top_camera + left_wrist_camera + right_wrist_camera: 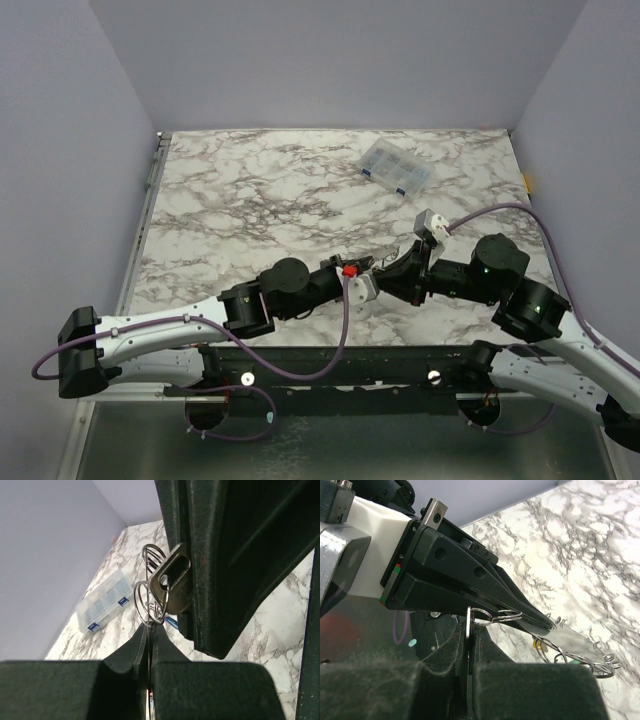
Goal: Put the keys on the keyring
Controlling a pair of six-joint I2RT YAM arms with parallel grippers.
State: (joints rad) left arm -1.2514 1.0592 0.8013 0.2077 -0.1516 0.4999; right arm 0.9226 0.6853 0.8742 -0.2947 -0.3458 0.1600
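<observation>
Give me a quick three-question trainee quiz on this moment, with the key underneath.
1. True or false: the clear box lies on the far half of the table.
2. What does the right gripper pinch? A) the silver key B) the box C) nothing
3. Fill in: the left gripper is shut on a thin wire ____.
Key: 1 true; 2 A; 3 ring.

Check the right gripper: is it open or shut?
Shut. The right gripper has its fingers pressed together on the thin edge of a silver key, with no gap showing between them.
</observation>
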